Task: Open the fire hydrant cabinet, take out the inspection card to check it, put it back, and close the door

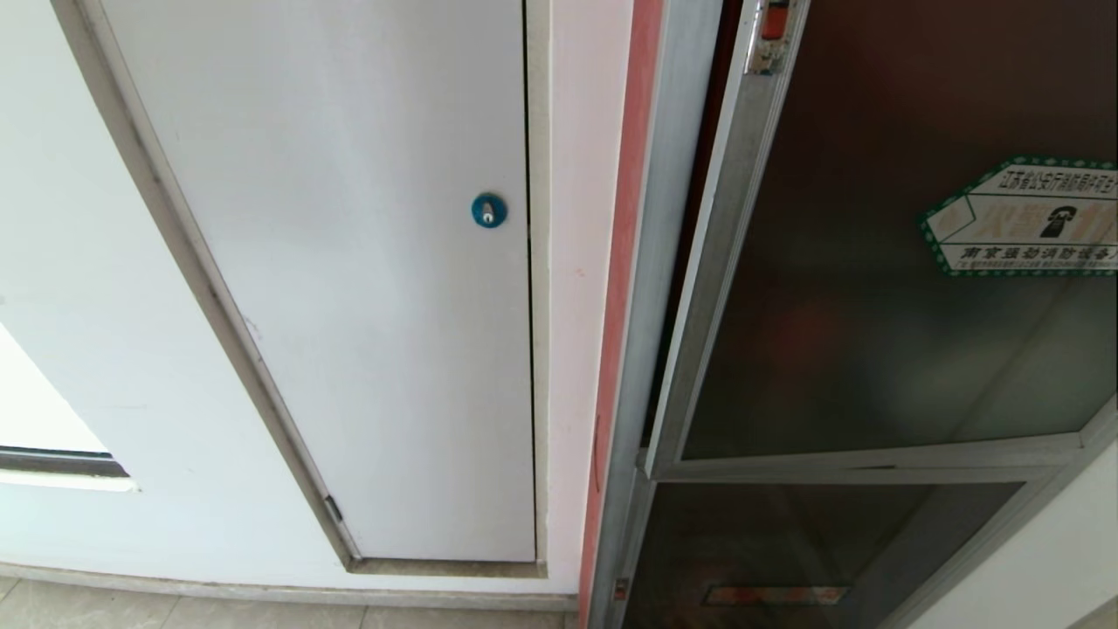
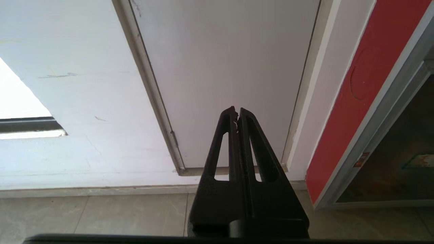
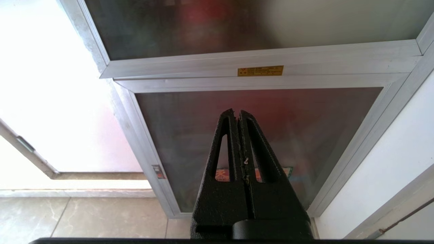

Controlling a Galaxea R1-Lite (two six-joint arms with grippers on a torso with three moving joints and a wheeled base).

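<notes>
The fire hydrant cabinet [image 1: 651,262] fills the right of the head view, silver-framed with dark glass. Its upper door [image 1: 873,306] carries a green-bordered white sticker [image 1: 1026,217] and a red latch [image 1: 773,22] at the top; it stands slightly ajar, with a dark gap along its left edge. The inspection card is out of view. Neither arm shows in the head view. My left gripper [image 2: 237,110] is shut and empty, pointing at the white panel door [image 2: 223,67]. My right gripper [image 3: 236,112] is shut and empty, in front of the lower glass panel [image 3: 190,128], apart from it.
A plain white panel door [image 1: 349,262] with a blue round lock [image 1: 488,210] is left of the cabinet. A red strip [image 1: 624,218] edges the cabinet. Grey floor tiles [image 2: 101,213] run along the wall's base. A white wall [image 3: 383,169] lies right of the cabinet.
</notes>
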